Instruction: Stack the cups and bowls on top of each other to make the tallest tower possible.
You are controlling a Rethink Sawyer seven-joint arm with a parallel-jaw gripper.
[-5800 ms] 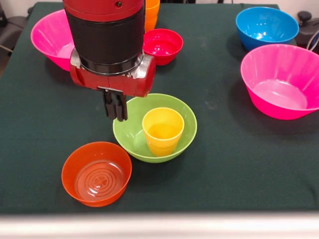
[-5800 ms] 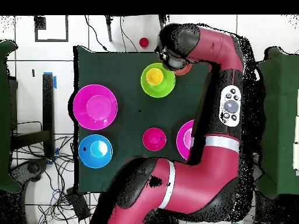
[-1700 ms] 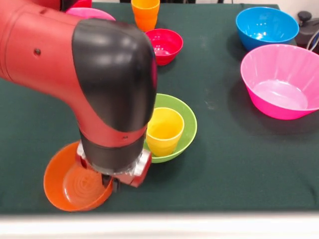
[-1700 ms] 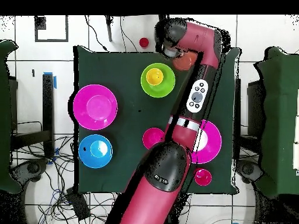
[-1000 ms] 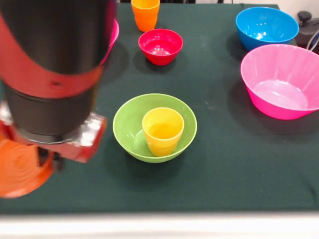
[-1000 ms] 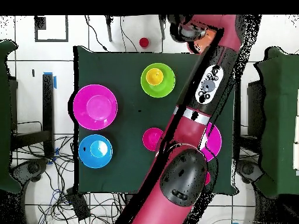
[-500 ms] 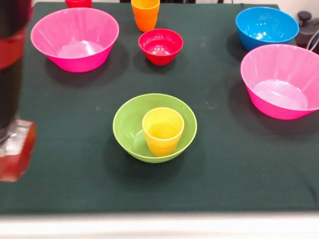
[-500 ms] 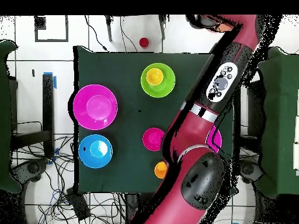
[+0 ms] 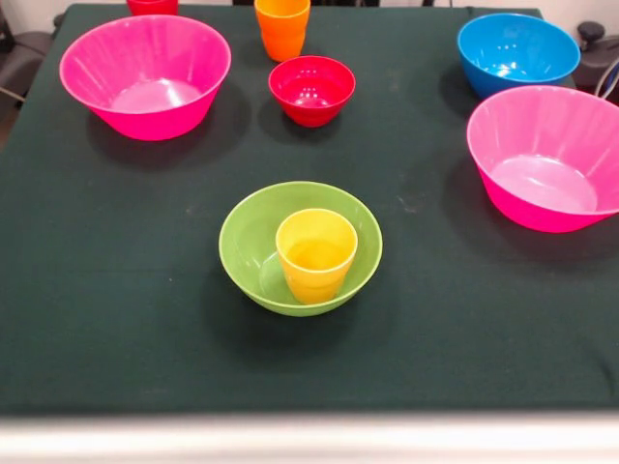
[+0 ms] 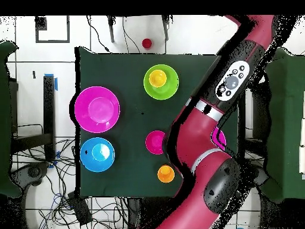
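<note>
While pincer lies beyond view, yellow cup point(image 9: 316, 253) stands inside lime-green bowl point(image 9: 253, 249).

Robotics lab: robot arm point(image 10: 205, 128), loose cables point(image 10: 59, 197) on tiled floor point(image 10: 27, 53), cloth-covered table point(image 10: 128, 65).

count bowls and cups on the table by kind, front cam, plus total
Bowls: 5, two pink, blue, crimson, lime-green
Cups: 3, yellow, orange, a red one cut off at the top edge
Total: 8
</note>
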